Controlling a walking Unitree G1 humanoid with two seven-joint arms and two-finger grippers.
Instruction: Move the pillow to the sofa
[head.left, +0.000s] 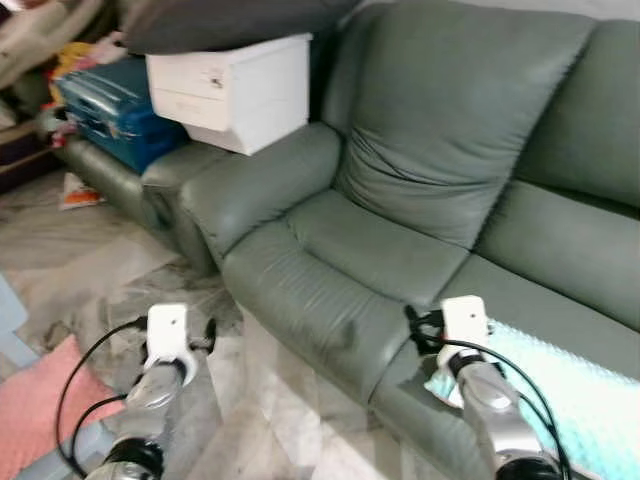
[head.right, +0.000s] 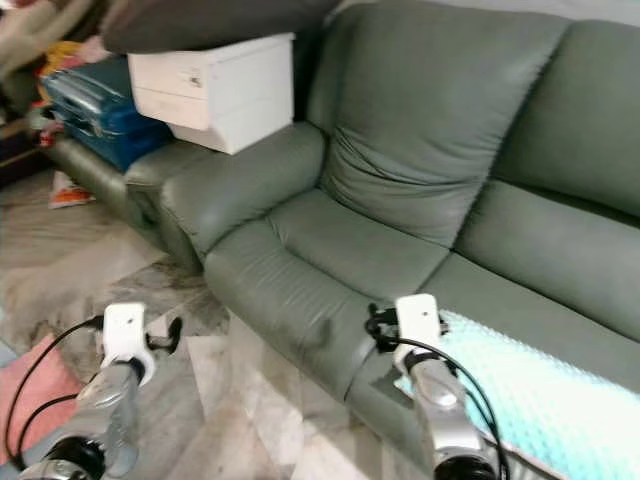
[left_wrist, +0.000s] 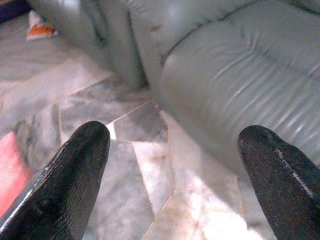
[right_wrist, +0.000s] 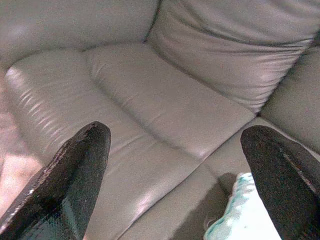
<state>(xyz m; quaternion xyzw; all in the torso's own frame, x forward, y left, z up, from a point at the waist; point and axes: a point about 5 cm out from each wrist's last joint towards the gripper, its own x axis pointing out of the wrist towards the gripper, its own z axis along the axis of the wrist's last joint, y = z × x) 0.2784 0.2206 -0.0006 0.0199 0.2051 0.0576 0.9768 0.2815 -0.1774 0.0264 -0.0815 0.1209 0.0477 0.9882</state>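
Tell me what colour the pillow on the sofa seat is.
The pillow is pale mint with a bumpy dotted texture, clearest in the right eye view.

1. Your left arm (head.left: 150, 400) reaches forward and low, its silver forearm angled up toward the white wrist block, with a black cable looping off its outer side.
2. Your left gripper (left_wrist: 172, 170) has its two black fingers (left_wrist: 70, 180) spread wide, tips well apart and nothing between them.
3. Your right arm (head.left: 490, 400) reaches forward at about the same height, also trailing a black cable from the wrist.
4. Your right gripper (right_wrist: 175, 170) is likewise spread, its fingers (right_wrist: 75, 175) far apart and bare.
5. In the head views the fingers beyond each wrist block are hard to make out, possibly pointing away from you.
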